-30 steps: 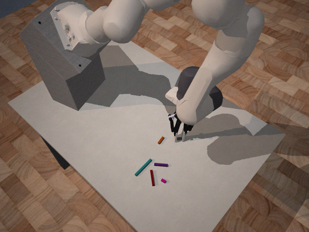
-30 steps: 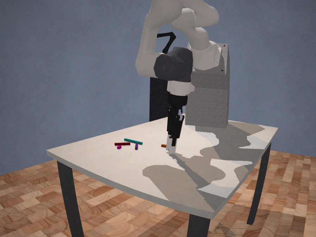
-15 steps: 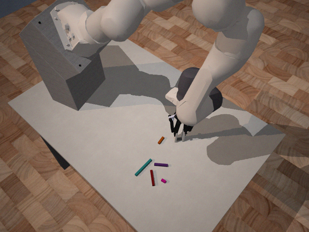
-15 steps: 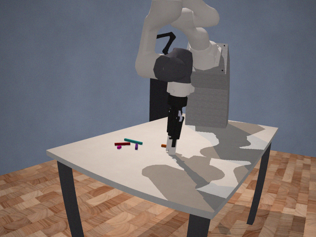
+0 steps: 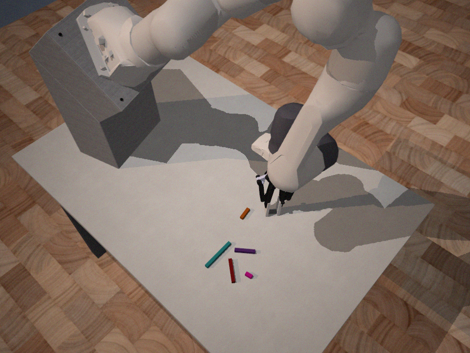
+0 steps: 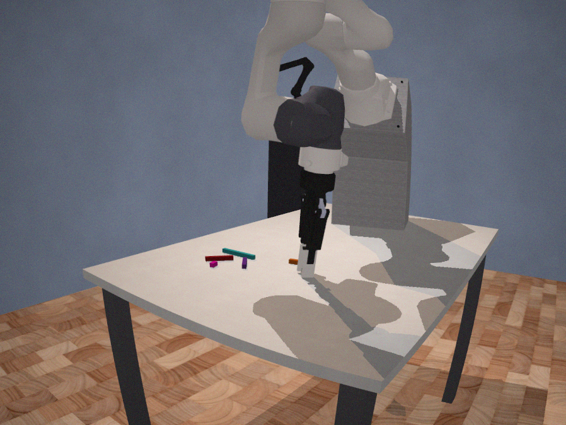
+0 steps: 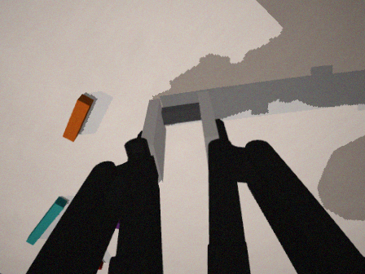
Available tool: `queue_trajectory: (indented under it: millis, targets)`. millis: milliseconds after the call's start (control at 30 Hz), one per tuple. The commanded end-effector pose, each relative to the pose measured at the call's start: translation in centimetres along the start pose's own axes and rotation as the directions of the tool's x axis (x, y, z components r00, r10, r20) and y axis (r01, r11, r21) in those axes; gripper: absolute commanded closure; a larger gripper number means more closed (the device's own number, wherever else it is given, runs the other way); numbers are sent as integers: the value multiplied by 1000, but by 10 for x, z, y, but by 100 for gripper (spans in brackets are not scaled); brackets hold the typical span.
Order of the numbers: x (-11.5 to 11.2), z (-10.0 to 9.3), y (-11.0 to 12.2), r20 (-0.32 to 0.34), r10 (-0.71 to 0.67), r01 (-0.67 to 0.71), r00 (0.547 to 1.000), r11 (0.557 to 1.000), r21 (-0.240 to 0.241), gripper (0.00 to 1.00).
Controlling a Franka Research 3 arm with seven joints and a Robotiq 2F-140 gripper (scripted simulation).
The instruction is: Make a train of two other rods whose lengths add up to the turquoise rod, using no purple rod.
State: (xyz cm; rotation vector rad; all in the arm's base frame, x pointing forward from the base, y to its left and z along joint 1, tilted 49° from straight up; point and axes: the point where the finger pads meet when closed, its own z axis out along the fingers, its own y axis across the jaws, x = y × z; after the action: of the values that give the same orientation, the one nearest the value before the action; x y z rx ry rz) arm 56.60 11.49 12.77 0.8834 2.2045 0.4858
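The dark grey rod (image 5: 272, 211) (image 7: 181, 113), right of centre, looks pinched end-to-end in the gripper (image 5: 273, 213) (image 6: 307, 273) (image 7: 181, 112). I'd keep it level, square it to the long red rod (image 5: 232, 271) (image 6: 219, 258) (image 7: 100, 266), lower-centre on the worktop (image 5: 170, 197) (image 6: 183, 283) (image 7: 122, 41), and regrip across its sides before butting ends.
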Motion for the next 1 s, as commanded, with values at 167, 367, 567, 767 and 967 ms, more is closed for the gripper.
queue_trajectory:
  millis: [167,367,567,767,967]
  targets:
    - [0,1,0,-65,-12,6,998,996,-94,84]
    - [0,1,0,-65,-12,6,998,996,-94,84]
    - [0,1,0,-65,-12,6,998,996,-94,79]
    - [0,1,0,-65,-12,6,998,996,-94,74]
    - [0,1,0,-65,-12,6,998,996,-94,72]
